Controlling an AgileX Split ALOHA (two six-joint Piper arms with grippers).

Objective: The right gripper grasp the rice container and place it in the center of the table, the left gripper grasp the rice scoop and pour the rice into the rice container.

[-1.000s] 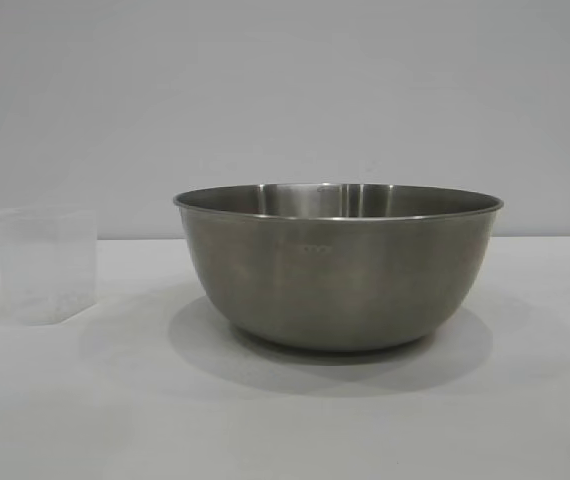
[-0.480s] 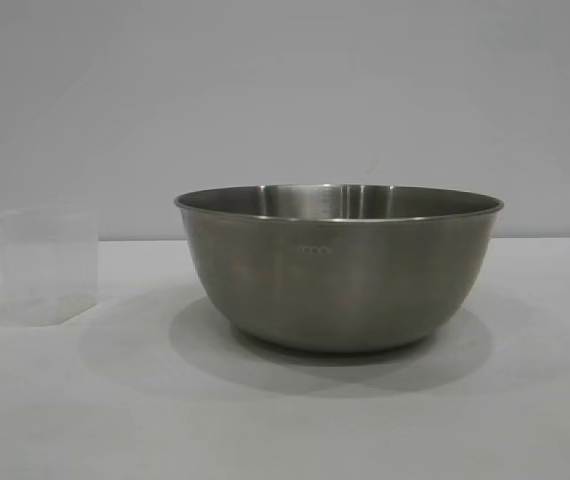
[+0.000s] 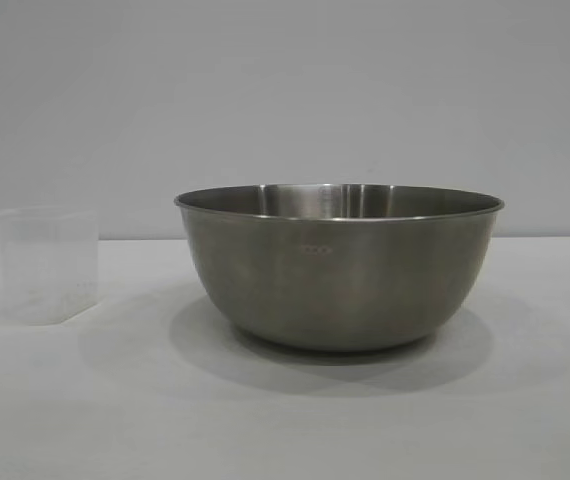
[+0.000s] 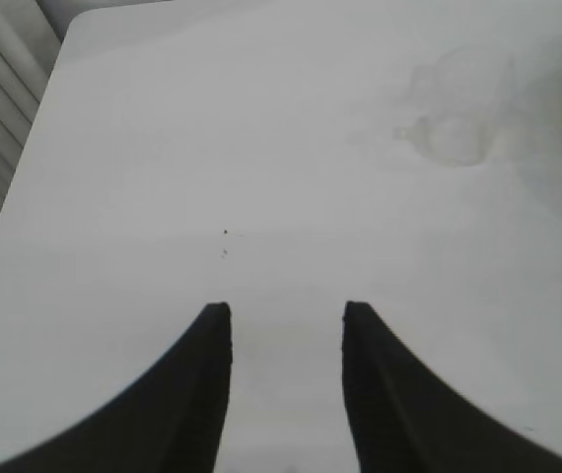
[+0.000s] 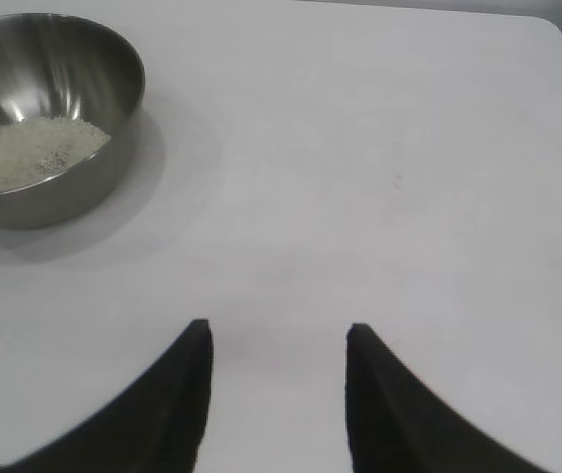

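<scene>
Both grippers, left gripper and right gripper, hang parted, holding nothing. Rice scoop looks light, probably slick; take its handle.

Right gripper, black with pointed fingers, jaws parted with nothing between them, over the plain white tabletop. Big round brushed-steel bowl sits well clear of it, upright, with a whitish mass of rice grains in its bottom.
</scene>
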